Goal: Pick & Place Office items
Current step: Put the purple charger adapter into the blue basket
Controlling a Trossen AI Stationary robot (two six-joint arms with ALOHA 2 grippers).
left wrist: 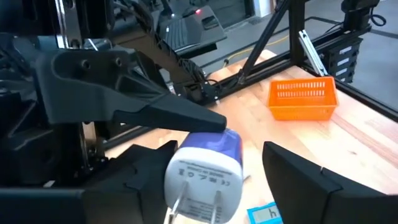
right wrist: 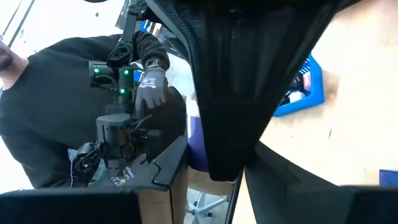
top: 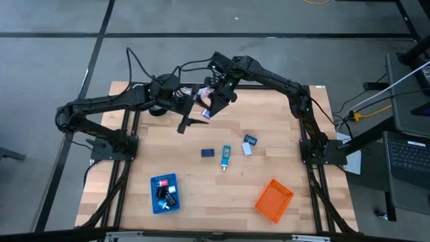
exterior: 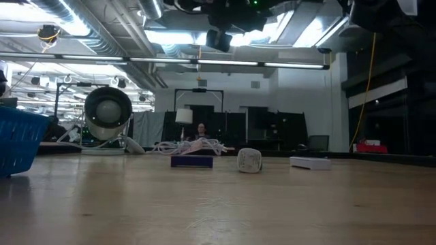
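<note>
A white plug adapter with a purple body (left wrist: 205, 174), two prongs facing the left wrist camera, hangs in the air over the table's far middle (top: 205, 111). My right gripper (top: 215, 99) comes from the far right and is shut on it. My left gripper (left wrist: 217, 152) reaches in from the left (top: 193, 111), open, with a finger on either side of the adapter. On the table lie a navy piece (top: 208, 152), a teal piece (top: 226, 156), a blue-white piece (top: 250, 140) and a white piece (top: 247, 150). My right gripper pinches the adapter's purple body (right wrist: 198, 146) between its two fingers; one finger (left wrist: 161, 115) lies across the top of the body behind the white pronged face. The adapter is lifted clear of the table. Whether my left gripper's finger (left wrist: 134, 177) touches it, I cannot tell.
A blue mesh tray (top: 164, 193) at the near left holds black, white and red pieces. An orange mesh tray (top: 274, 199) sits near right. A white cylindrical lamp-like device (exterior: 107, 112) and its cord (exterior: 197, 145) stand at the far edge. A person's gloved hand (right wrist: 149, 87) shows beyond the table.
</note>
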